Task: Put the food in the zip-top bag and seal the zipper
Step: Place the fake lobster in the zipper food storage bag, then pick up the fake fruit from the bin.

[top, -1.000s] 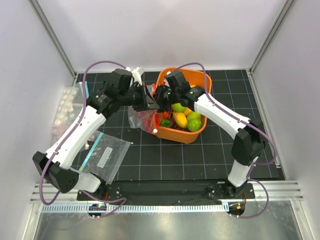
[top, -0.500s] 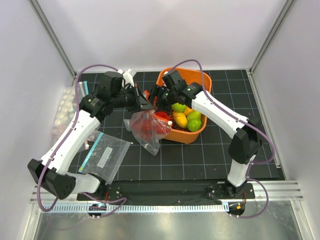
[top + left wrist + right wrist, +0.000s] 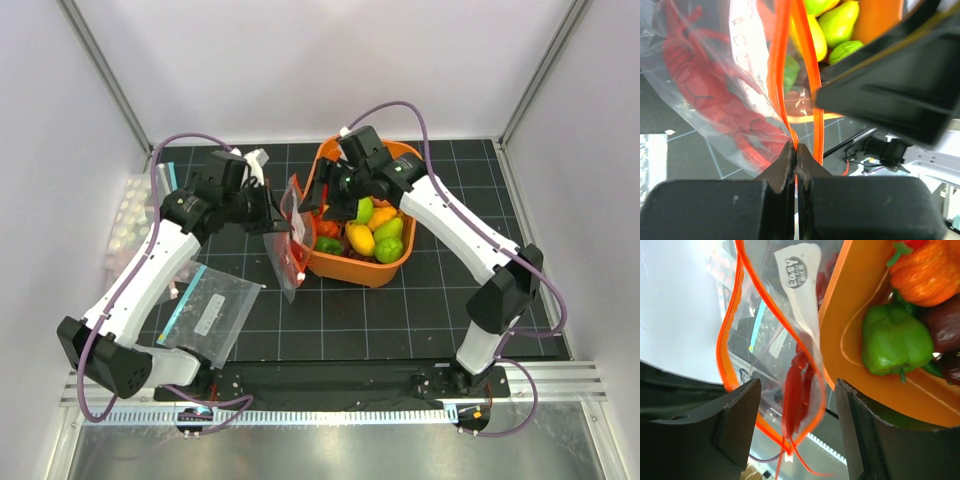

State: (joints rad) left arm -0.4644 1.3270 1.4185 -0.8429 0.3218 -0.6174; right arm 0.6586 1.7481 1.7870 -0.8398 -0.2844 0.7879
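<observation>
The zip-top bag [image 3: 291, 243] hangs edge-on just left of the orange basket [image 3: 372, 272]. My left gripper [image 3: 277, 214] is shut on its red-orange zipper [image 3: 781, 75]. The pinch shows in the left wrist view [image 3: 796, 146]. The red lobster [image 3: 700, 95] lies inside the bag and also shows in the right wrist view [image 3: 796, 390]. My right gripper [image 3: 323, 192] is open and empty above the bag's mouth. The open zipper loop [image 3: 729, 340] lies beyond its fingertips [image 3: 740, 420]. A light-green fruit [image 3: 389, 250] lies in the basket among other produce.
The basket holds a green pepper [image 3: 896, 339], an orange pumpkin [image 3: 930, 270] and yellow and green pieces. A flat clear bag with a teal strip [image 3: 210, 312] lies at the front left. A white tray [image 3: 132, 215] sits at the left wall.
My left gripper has swung the bag from hanging spread out to edge-on beside the basket. My right gripper has moved a little to the right, still near the bag's mouth.
</observation>
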